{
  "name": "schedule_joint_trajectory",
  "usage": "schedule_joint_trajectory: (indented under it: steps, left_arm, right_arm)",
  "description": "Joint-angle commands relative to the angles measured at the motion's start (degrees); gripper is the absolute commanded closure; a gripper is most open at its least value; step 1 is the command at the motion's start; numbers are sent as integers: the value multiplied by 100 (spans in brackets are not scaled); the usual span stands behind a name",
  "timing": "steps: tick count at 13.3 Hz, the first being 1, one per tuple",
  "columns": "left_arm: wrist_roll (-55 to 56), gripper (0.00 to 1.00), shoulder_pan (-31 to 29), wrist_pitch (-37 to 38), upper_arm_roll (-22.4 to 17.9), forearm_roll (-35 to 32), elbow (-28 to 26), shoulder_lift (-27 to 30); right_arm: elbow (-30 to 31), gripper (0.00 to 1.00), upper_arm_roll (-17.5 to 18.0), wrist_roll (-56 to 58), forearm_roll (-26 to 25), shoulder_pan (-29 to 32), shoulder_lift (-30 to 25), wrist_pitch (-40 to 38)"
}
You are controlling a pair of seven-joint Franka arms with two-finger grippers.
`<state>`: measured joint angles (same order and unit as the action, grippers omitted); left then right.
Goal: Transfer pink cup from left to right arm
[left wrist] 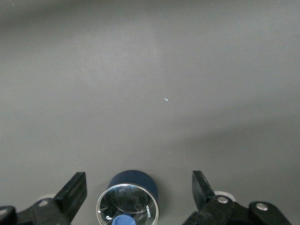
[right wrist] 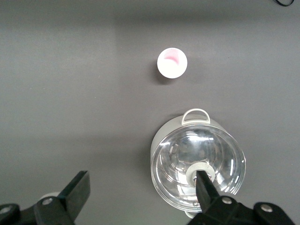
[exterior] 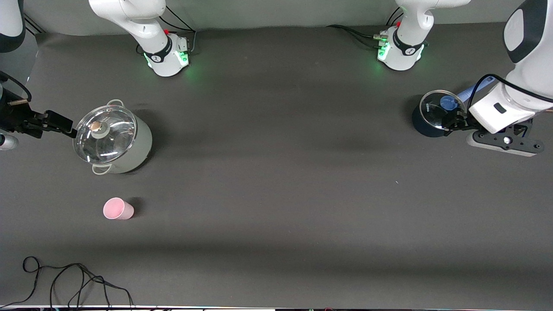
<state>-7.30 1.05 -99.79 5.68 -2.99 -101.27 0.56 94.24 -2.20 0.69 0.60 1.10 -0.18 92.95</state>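
One cable [exterior: 73, 276]: loose, coiled at the table [exterior: 276, 194] edge nearest the front camera, toward the right arm's end.
Pink cup [exterior: 117, 209]: upright on the table, mouth up, toward the right arm's end; nearer the front camera than the white pot, well apart from both grippers; also in the right wrist view [right wrist: 172, 63].
White pot [exterior: 113, 139]: glass lid on, standing between cup and right arm's base.
Right gripper [exterior: 65, 125]: up beside the white pot's lid, fingers wide apart, holding nothing.
Left gripper [exterior: 453, 123]: over the rim of the dark pot [exterior: 433, 114] at the left arm's end, fingers wide apart, holding nothing.
Step in hand: not settled. Fits cup parked before any pickup, equally fits cup set down after a handover.
Next move: no call from this alone; any grasp on the cup needs fingers straddling the wall and a straight lift, thin cup likely to tip if nudged.
Surface: dark matte mat, flat, faint creases.
Room: pale wall along the bases' edge, green lights at both bases.
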Motion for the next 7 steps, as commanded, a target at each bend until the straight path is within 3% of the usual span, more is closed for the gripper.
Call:
schedule_joint_trajectory:
  steps: [1, 7]
  left_arm:
    - [89, 0, 62, -5, -15, 27, 90, -47]
    - [98, 0, 62, -32, -15, -17, 73, -47]
  right_arm:
    - [-142, 0, -26, -43, -69, -57, 44, -137]
    - [-143, 0, -18, -43, -69, -66, 70, -128]
